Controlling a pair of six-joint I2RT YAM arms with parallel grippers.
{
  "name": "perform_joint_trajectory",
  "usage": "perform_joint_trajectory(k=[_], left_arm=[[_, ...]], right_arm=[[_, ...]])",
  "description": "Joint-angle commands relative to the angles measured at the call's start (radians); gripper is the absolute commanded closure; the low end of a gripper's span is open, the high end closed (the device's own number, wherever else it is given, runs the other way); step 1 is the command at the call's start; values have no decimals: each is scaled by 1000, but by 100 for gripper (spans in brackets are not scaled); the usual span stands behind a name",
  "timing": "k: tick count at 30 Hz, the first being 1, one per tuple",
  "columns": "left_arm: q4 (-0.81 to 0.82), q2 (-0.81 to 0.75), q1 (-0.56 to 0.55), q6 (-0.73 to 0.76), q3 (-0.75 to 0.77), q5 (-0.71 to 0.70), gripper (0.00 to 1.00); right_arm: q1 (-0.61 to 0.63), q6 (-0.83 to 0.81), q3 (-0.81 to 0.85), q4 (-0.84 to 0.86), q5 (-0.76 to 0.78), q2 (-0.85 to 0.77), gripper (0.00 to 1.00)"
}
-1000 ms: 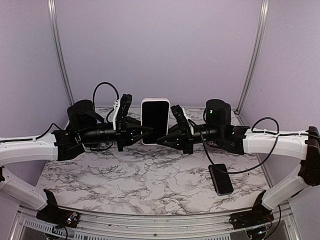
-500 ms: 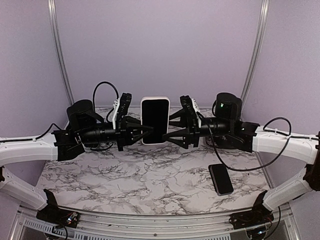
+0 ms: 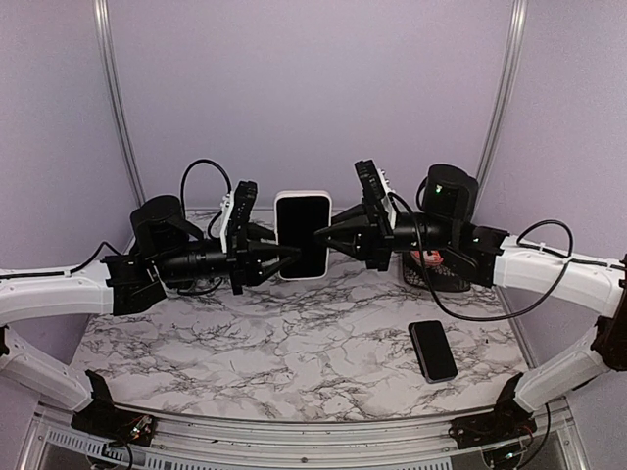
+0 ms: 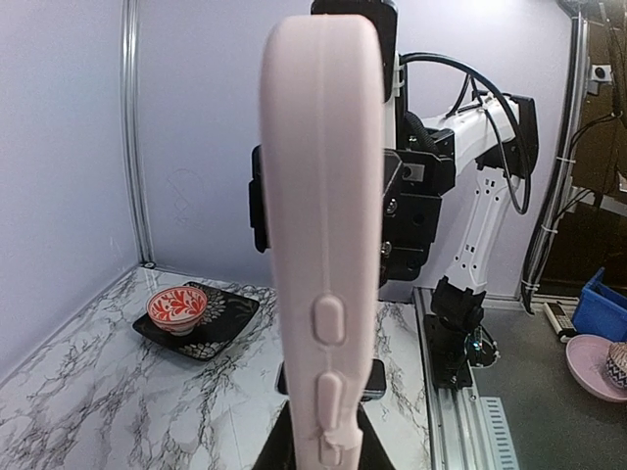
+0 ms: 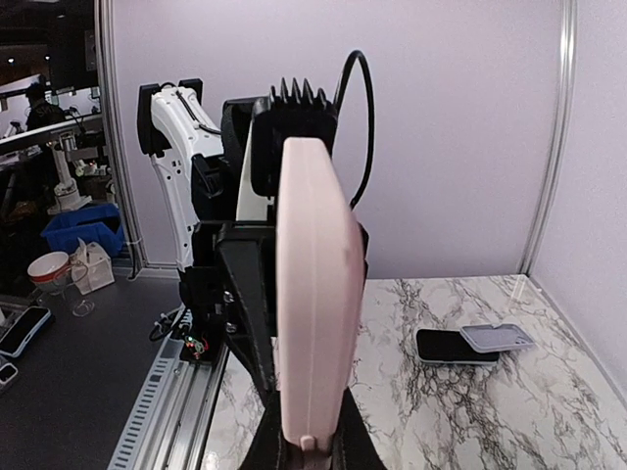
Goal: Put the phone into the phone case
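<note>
Closest to us, in the lower right of the top view, we see the black phone [image 3: 433,350] lying flat on the marble table [image 3: 294,343]. Nothing touches it.

A bit farther back, in the middle of the frame, the two arms reach in from each side and meet. Between them the white phone case [image 3: 303,230] stands up tall, with a dark phone screen facing us. The left gripper [image 3: 285,257] pinches the case low on its left edge. The right gripper [image 3: 319,235] pinches it higher up on its right edge. In each wrist view we see the case edge-on, going up the middle of the frame, with that arm's own gripper squeezed on it at the bottom. Another phone is already in the case.

Farther back, behind the right arm, we see a dark plate [image 4: 225,311] with a small red bowl [image 4: 177,308] on it. Behind all that is the plain purple wall [image 3: 313,88].
</note>
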Motion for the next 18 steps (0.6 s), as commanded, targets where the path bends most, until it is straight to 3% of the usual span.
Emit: perform_joint_trajectory(k=[1,3,6,11,14,18], left_arm=[[85,-46,9,-80,-16,-135,32],[62,-57,21,-93,-30,-237,13],[-14,-67,44,-114,-30,-469,3],[-264,-13,101,-179,56,-836,1],[-437,48,144,-253,117,-886,1],[-494,88,177,-283,135,-877,1]], right_arm=[[-60,81,39,-44,45,29,100],[-95,131,37,-86,105,38,100],[-164,213,48,-204,193,78,100],[-257,407,-11,-151,53,180,100],[-300,435,6,-212,54,278,100],[-382,462,-3,-185,-56,422,100]])
